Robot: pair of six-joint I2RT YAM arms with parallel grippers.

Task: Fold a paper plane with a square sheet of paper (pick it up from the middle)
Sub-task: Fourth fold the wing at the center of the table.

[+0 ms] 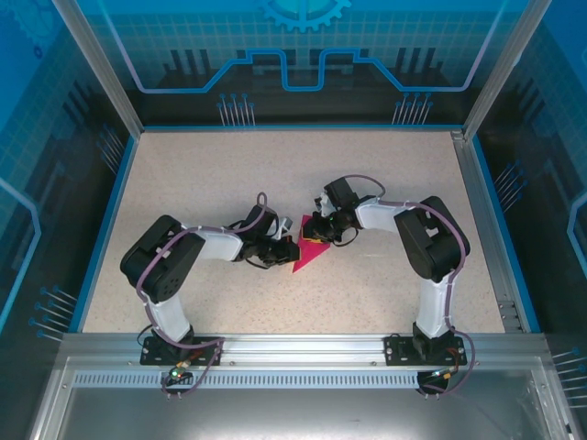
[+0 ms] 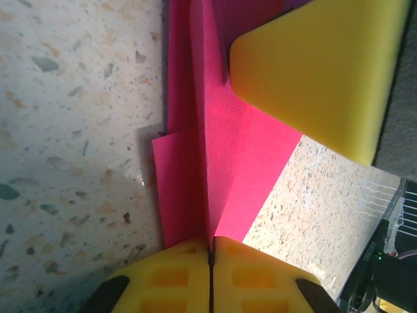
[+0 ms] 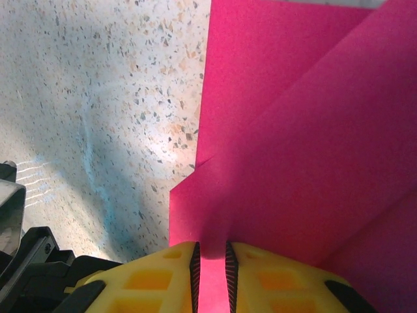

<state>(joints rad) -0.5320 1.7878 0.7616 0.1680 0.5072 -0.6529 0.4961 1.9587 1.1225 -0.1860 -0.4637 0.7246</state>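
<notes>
- Where my two arms meet at the middle of the table [image 1: 229, 174], the paper [image 1: 306, 258] lies as a pink folded shape that narrows to a point toward the near edge.
- My left gripper [image 2: 210, 244] is pressed together, with no gap between its yellow fingers. A raised crease of the paper runs straight into the seam between them, so it is clamped on that crease.
- From the left wrist, the paper lies in layers. One flap sticks out to the left of the crease onto the speckled table, and a wider one spreads to the right.
- My right gripper [image 3: 212, 248] comes at the paper from the opposite side. One of its yellow fingers [image 2: 313, 72] is over the paper's far part, facing my left gripper.
- Its jaws stand a narrow slit apart, and pink shows in the slit.
- I cannot tell whether they nip a fold or only rest on the paper.
- From the right wrist, the paper spreads ahead of the fingertips in overlapping layers with sharp straight edges, with bare table to the left.
- From above, both grippers are close together at the paper, the left on its left side and the right at its far edge.
</notes>
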